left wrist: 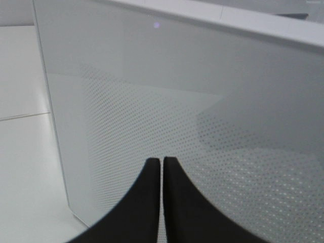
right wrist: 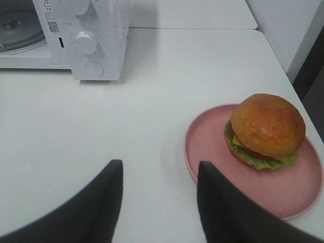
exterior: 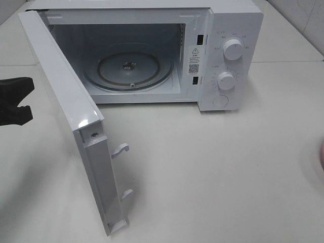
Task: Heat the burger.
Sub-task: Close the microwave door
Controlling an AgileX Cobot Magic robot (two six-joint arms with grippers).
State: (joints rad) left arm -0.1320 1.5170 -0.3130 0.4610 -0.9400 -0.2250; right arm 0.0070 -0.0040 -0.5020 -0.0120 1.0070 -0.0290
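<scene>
The burger [right wrist: 267, 126], a domed orange-brown bun with lettuce at its edge, sits on a pink plate [right wrist: 207, 147] on the white table. My right gripper [right wrist: 159, 169] is open and empty, held up and back in front of the plate. The white microwave [exterior: 230, 30] stands at the back with its door [exterior: 66, 101] swung wide open to the left and its glass turntable [exterior: 129, 68] bare. My left gripper [left wrist: 162, 160] is shut and empty, close to the door's outer face [left wrist: 177, 101]; it also shows at the left edge of the high view [exterior: 20, 98].
In the high view only a pink sliver of the plate [exterior: 322, 152] shows at the right edge. The door's latch hooks [exterior: 121, 149] stick out to the right. The microwave's knobs [exterior: 233, 49] face the front, and it also shows in the right wrist view [right wrist: 96, 35].
</scene>
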